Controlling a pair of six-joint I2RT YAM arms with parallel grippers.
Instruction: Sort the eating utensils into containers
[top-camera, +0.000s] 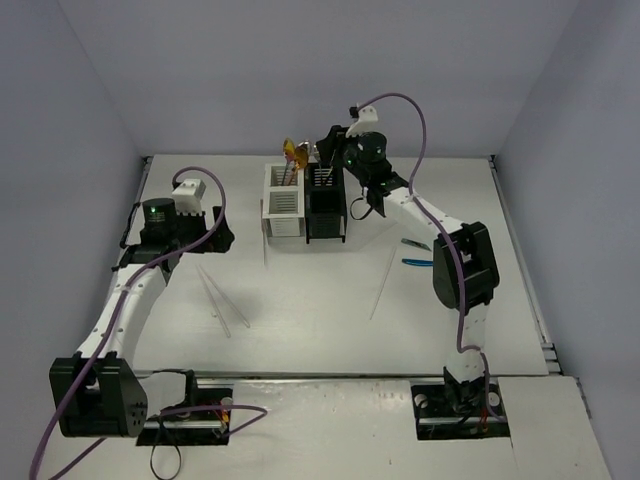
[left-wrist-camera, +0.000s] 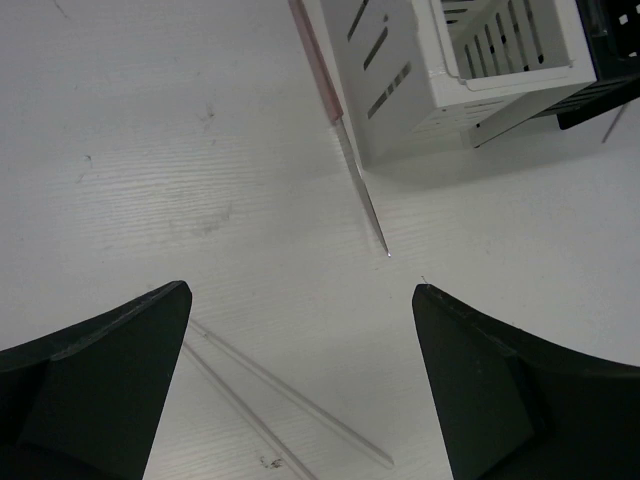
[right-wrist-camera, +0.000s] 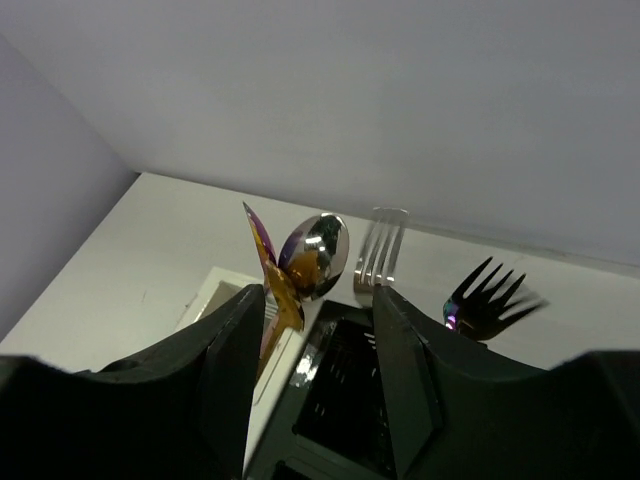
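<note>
Left end effector hangs low over the bench, to the near left of the two joined containers. Its jaws are spread wide and hold nothing.

- **Near left of the pair:** two clear sticks lie on the bench, set at a narrow angle to each other and nearer than the left end effector.
- **Near right of the pair:** a single clear stick lies on the bench. A teal utensil lies further right, and the slim piece just beyond it is too small to identify.
- **Left of the pair:** a pink-handled knife lies flat beside the left wall of the white caddy, blade tip toward the near side. Whether it touches the wall cannot be told.
- **The pair itself:** the black caddy adjoins the white caddy on its right.
- **Upright contents:** a gold-and-purple utensil stands in the white caddy. A silver spoon rises close to the shared wall, though which compartment holds it cannot be told. A silver fork and a dark iridescent fork appear to rise from the black caddy, tines up.
- **Far side of the pair:** the right end effector is poised above the far rim of the black caddy. Its jaws are partly open with nothing gripped between them.
</note>
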